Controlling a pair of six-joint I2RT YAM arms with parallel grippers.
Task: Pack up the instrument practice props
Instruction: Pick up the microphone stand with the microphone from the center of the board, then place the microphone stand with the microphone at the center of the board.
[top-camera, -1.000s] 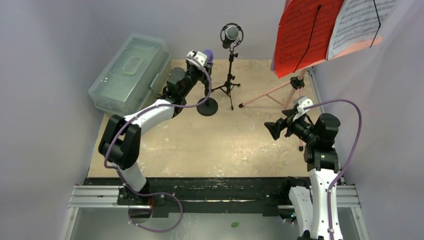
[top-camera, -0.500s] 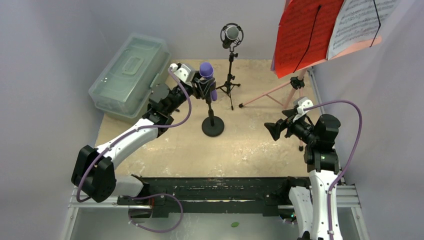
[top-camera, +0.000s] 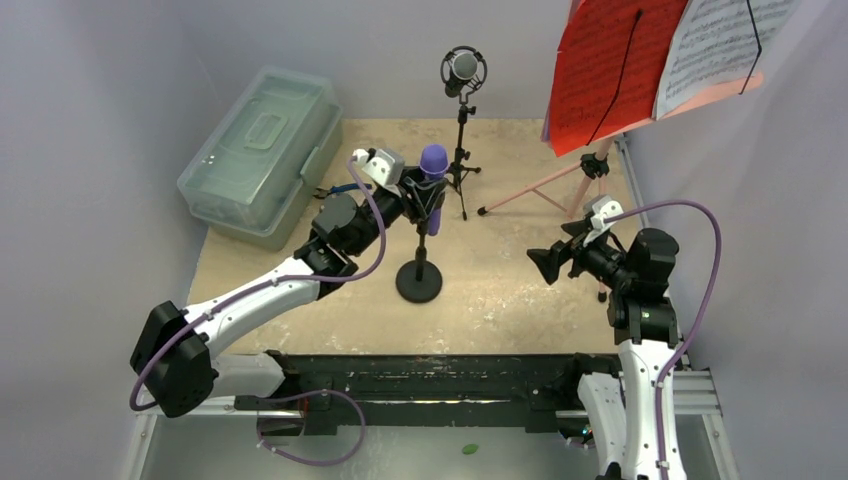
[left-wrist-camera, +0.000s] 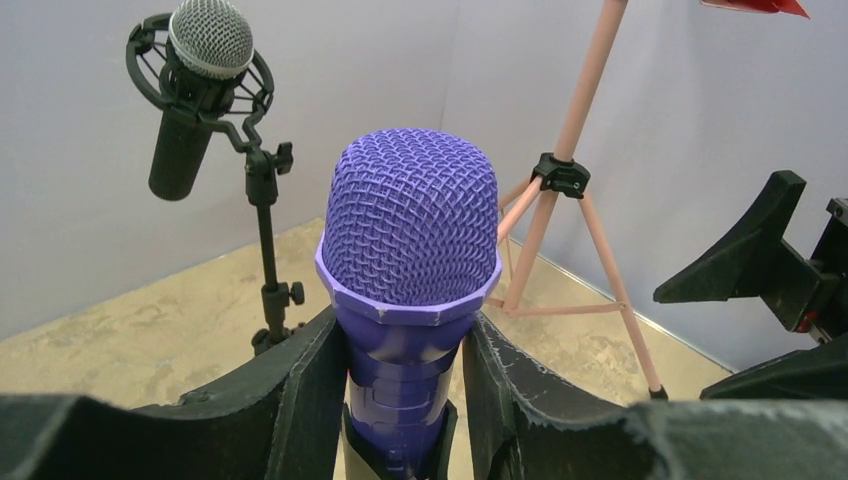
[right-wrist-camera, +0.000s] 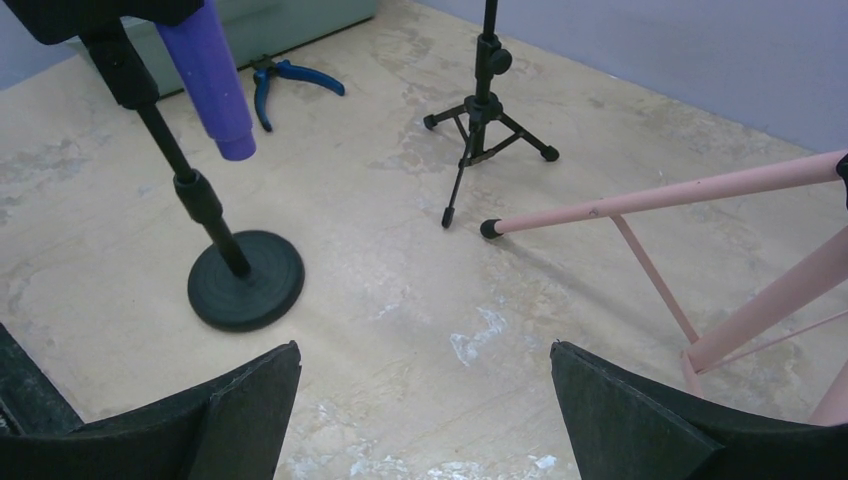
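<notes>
The left arm (top-camera: 262, 293) reaches high over the table (top-camera: 500, 300), wrist raised. The left gripper (top-camera: 425, 200) is clamped on either side of the purple microphone (left-wrist-camera: 410, 240), just below its head. The mic stands near upright, mesh head up and tail down, in a black round-base stand (top-camera: 418, 281) near mid-table. The right gripper (top-camera: 550, 262) hovers with its jaws wide apart and empty, facing left.

Purple microphone (left-wrist-camera: 410, 240): woven mesh head and ribbed plastic body, both satin. Black-silver microphone (left-wrist-camera: 195, 70): bright metal mesh over a matt black barrel. Music rack legs (left-wrist-camera: 590, 90): smooth pink painted tube. Left gripper (left-wrist-camera: 400, 330) fingers (left-wrist-camera: 305, 400): matt black, with rough frayed edges. Tabletop (right-wrist-camera: 420, 300): matt beige, mottled, scuffed white. Case (top-camera: 260, 145): translucent greenish plastic. Sheet-music pages (top-camera: 610, 70): red and white paper.
</notes>
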